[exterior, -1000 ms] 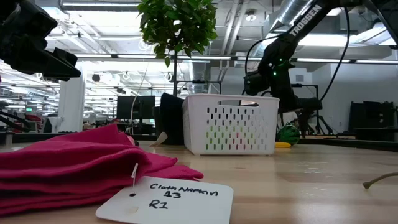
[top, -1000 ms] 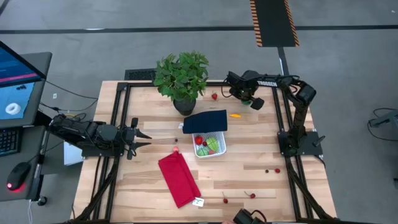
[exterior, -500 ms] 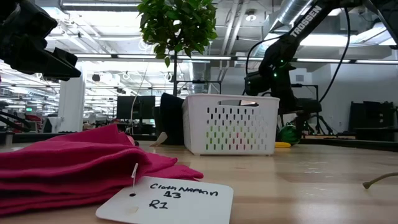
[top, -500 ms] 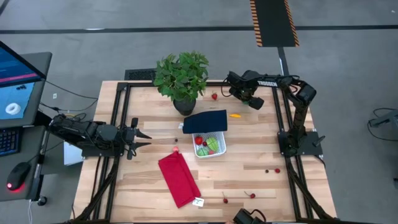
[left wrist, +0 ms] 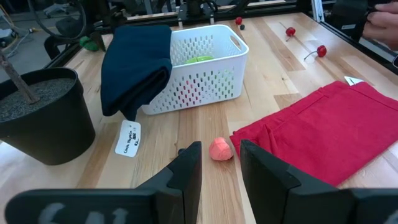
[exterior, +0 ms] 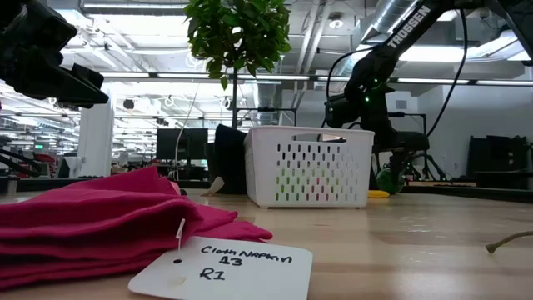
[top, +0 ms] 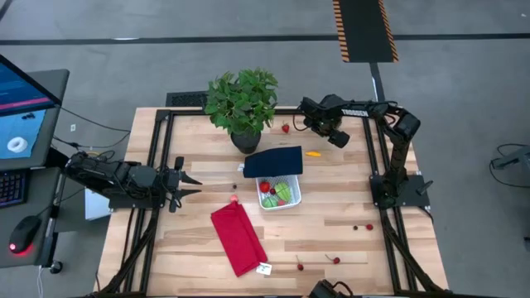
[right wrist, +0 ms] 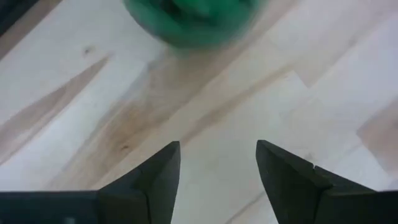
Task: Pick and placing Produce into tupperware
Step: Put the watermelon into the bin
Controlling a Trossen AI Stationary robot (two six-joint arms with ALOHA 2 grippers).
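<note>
From above, the right gripper hangs at the far edge; the basket sits mid-table holding produce. Low down, a green ball shows beneath it. The right wrist shows empty fingers apart. The left gripper, fingers apart, faces one pink piece.

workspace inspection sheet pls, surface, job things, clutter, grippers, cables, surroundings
surface: wooden table, bare in places.
job's things: white basket holds green and red produce; orange piece, strawberry, cherries loose; green round toy ahead of the right fingers.
clutter: red cloth, navy cloth, potted plant.
grippers: left gripper waits at the left edge; right gripper open, empty.
cables: black cable beside the table's left rail.
surroundings: monitor at the left.
</note>
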